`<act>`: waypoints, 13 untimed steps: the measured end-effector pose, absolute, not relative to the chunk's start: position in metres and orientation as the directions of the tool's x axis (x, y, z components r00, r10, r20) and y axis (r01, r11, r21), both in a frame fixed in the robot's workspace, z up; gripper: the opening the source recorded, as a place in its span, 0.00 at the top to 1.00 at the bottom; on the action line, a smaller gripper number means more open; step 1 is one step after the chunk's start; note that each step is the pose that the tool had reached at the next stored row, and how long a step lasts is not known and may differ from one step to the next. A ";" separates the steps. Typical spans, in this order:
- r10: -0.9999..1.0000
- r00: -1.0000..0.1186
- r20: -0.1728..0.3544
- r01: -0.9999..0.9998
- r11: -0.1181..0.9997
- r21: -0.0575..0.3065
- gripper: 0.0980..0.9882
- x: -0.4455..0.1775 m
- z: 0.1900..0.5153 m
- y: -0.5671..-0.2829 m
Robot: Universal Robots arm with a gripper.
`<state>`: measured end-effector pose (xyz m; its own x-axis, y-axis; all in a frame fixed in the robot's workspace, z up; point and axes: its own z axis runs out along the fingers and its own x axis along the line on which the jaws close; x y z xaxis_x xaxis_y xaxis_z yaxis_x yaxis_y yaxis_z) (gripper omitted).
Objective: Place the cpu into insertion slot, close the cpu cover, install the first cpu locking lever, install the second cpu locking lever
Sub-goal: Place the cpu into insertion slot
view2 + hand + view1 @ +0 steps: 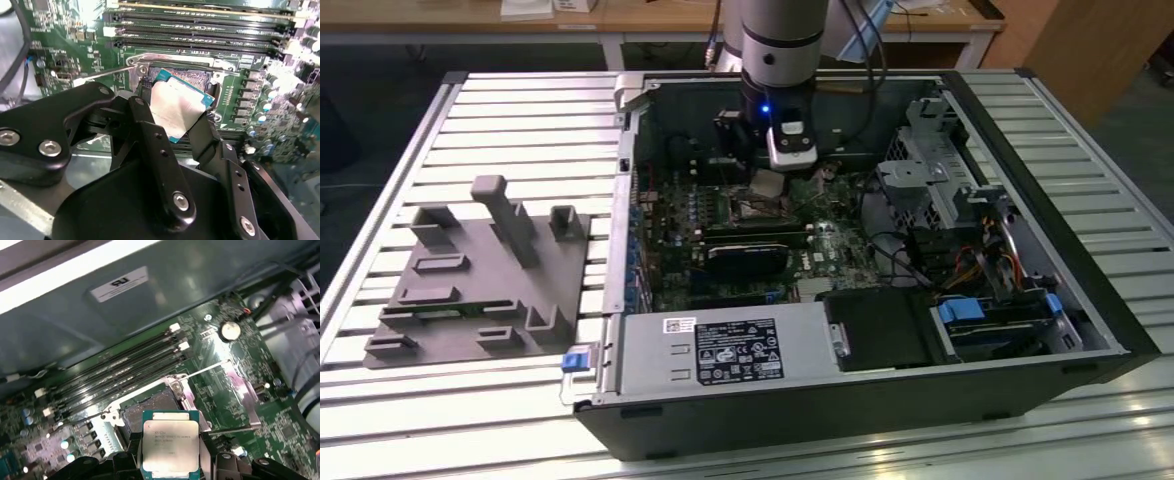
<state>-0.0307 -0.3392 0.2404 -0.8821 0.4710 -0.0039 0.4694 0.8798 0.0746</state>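
Now, exterior view: gripper (770,178) down inside the open case (1094,320), over the far part of the green board (841,255).
In its grip: the cpu (767,186), a pale square at the fingertips, just above the slot (757,210).
Second wrist view: two black fingers (150,135) pressed onto opposite edges of the cpu, silver top facing out, green rim showing.
Position: hanging tilted over the slot, not seated; touching it or not, impossible to tell.
First wrist view: cpu square-on between the fingers, slot open and dark just beyond it.
Beside the slot: the cover (239,390), apparently swung up and not closed.
Also there: a thin wire lever (204,371), standing free by the look of it.
Handling: probably light, stiff and thin; slick metal top, delicate underside, delicate contacts in the slot too.
Hold: best by the bare edges, exactly as here; no pressure on either flat face, no dragging across the slot.
Risk: only a narrow edge grip, so easy to skew or drop with a small knock.
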 end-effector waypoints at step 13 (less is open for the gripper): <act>0.637 -0.771 -0.007 0.635 0.769 0.070 0.50 -0.031 0.240 -0.339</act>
